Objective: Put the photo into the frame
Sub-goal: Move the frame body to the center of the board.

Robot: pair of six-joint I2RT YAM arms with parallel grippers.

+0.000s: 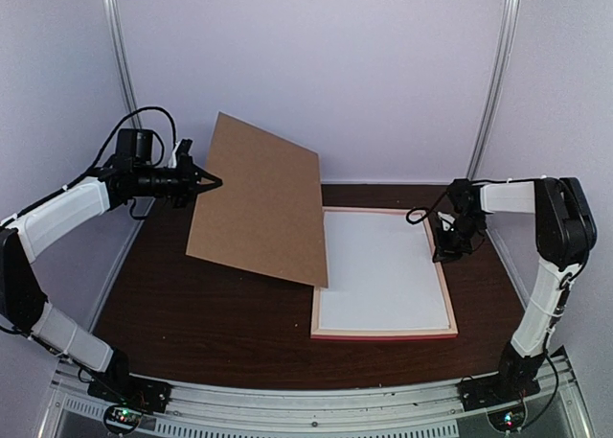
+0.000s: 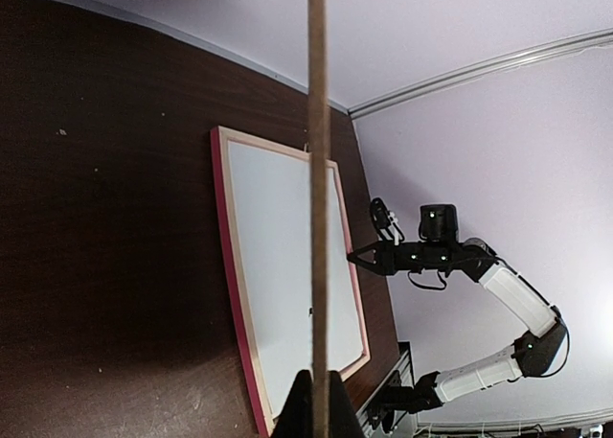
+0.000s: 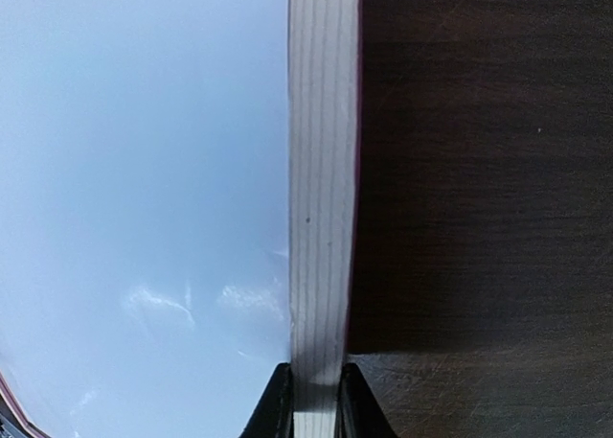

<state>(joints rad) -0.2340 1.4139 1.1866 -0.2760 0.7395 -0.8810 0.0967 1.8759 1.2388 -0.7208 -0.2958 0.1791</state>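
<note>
The frame (image 1: 383,334) lies flat on the dark table, right of centre, with pink rails and a pale wood inner edge. A plain white sheet (image 1: 383,265) fills it; no landscape print shows, so the photo is hidden or face down. My right gripper (image 1: 448,251) is shut on the frame's right rail (image 3: 321,170), one finger on each side of it (image 3: 314,400). My left gripper (image 1: 209,181) is shut on the left edge of the brown backing board (image 1: 259,203) and holds it raised and tilted over the frame's left side. In the left wrist view the board (image 2: 317,170) shows edge-on.
The dark wooden table (image 1: 192,313) has bare surface at the left and front. Purple walls and metal posts (image 1: 117,45) close in the back and sides. The board's lower corner (image 1: 321,280) hangs over the frame's left rail.
</note>
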